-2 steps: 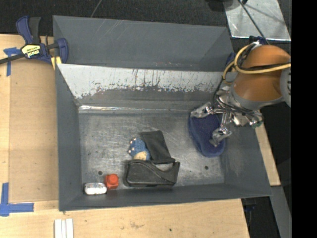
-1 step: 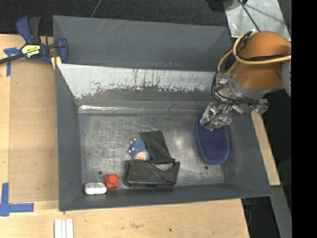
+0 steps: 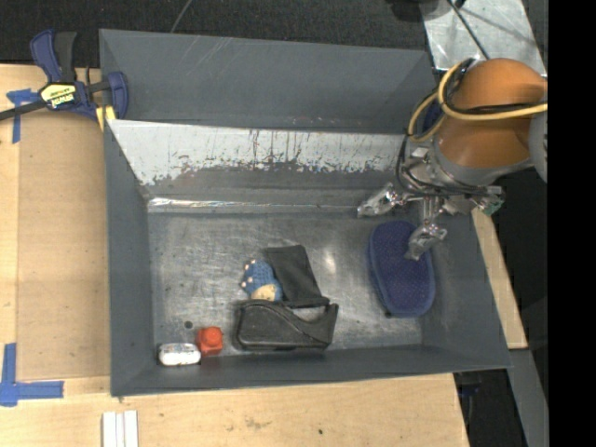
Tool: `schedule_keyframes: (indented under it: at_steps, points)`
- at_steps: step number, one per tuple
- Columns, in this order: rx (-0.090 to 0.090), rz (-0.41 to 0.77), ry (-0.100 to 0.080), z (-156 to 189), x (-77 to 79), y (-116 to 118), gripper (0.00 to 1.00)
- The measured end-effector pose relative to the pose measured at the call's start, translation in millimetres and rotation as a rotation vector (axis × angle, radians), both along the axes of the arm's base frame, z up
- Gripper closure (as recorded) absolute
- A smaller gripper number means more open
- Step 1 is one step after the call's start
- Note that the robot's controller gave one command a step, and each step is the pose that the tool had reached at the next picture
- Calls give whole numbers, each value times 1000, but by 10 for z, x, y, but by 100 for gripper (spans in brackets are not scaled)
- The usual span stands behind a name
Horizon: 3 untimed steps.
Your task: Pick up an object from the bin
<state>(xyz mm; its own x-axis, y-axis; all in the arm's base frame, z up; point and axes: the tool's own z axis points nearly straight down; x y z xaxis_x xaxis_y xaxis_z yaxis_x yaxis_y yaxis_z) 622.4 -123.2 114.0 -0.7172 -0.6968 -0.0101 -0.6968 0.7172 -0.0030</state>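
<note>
In the grey bin (image 3: 128, 277), a blue oval pad (image 3: 402, 279) lies beneath the gripper (image 3: 400, 222)'s spread fingers (image 3: 425, 238).

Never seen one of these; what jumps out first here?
The orange-capped arm at the right, its pincer hanging over a dark blue oval slipper-like thing on the right of the bin floor. Then a black pouch at front middle, a small red thing to its left.

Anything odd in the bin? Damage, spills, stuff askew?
Nothing spilled or broken. Only the bin's back wall shows dark streaks and scuffs, like wear. The claw is over the blue oval pad at right; the black pouch lies crumpled mid-front.
</note>
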Motion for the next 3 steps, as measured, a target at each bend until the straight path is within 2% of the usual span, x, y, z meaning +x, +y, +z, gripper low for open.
schedule_keyframes:
  at_steps: [1,2,3]
  points:
    - [15,52,-3,-343,-41,-56,0]
    - [8,53,3,-344,-59,-96,100]
    - [-8,265,-3,906,-65,45,100]
